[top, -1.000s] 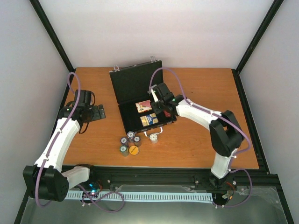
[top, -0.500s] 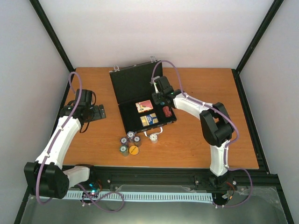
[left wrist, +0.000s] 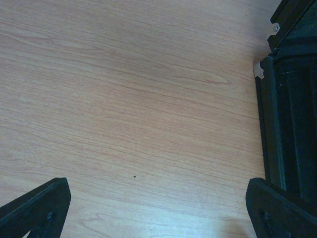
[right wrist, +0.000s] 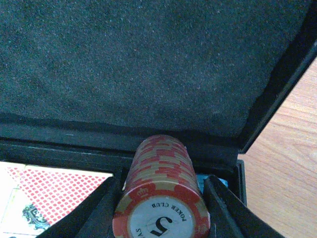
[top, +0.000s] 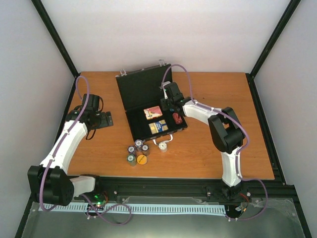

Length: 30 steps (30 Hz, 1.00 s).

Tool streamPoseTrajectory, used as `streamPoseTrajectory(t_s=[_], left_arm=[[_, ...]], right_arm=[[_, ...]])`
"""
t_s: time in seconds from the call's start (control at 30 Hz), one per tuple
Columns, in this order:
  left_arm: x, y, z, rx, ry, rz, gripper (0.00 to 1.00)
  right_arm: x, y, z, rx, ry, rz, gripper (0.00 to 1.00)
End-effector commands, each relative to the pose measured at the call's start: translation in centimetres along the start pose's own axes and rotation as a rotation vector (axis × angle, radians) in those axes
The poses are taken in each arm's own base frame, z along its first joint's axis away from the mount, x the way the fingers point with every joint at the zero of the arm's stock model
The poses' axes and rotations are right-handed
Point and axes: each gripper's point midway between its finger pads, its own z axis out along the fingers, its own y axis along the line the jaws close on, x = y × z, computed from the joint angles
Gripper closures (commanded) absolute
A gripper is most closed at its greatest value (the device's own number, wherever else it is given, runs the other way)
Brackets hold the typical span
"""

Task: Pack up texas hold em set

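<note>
1 red-and-cream cylindrical chip stack [right wrist: 161, 198] was seen lying in the black hinged case [top: 141, 89], axis 12-to-6, flanked at 9 and 3 by the right gripper [right wrist: 162, 181]; pinch or release could not be told.

Right end effector [top: 171, 106] drew back (uncovering red chip stack [top: 177, 118]); left arm [top: 69, 139] shifted

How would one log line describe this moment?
case open | right gripper: red chip stack between fingers inside case, grip unclear | left gripper open over table | other chips both in case and outside
</note>
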Motion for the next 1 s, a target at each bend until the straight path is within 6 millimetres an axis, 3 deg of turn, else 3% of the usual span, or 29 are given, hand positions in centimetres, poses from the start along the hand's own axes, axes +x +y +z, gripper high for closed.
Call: streamPoseTrajectory(t_s=[0.0,0.1,0.23,0.5,0.63,0.77,0.87,0.97], left_arm=[[-1.4,-0.2,-0.4,0.001,-0.040,-0.005,0.00],[-1.5,-0.4,-0.3,0.003,-0.040,-0.005,0.00],[-1.8,-0.5,-0.3,0.005,-0.041,-0.009,0.00],[-2.5,-0.4,-0.7,-0.005,-0.056,-0.003,0.00],[-2.6,-0.4,-1.0,-0.004,-0.063,-0.001,0.00],[-2.7,-0.5,-1.3,0.007,-0.070,-0.007,0.00],[-2.7,-0.4,-1.6,0.007,-0.075,-0.004,0.00],[-2.6,-0.3,-1.8,0.007,-0.076,0.000,0.00]], right_arm=[[2.9,-0.3,0.6,0.004,0.047,0.044,0.67],[3.9,-0.3,0.3,-0.002,0.067,0.036,0.51],[4.5,-0.5,-0.6,0.004,0.071,0.034,0.37],[3.2,-0.8,-2.6,0.009,0.047,0.024,0.35],[1.4,-0.4,-5.2,-0.016,0.030,0.010,0.29],[1.7,2.3,-8.6,-0.100,0.107,-0.084,0.24],[4.4,5.3,-10.8,-0.179,0.215,-0.187,0.19],[8.4,8.8,-13.1,-0.247,0.303,-0.296,0.17]])
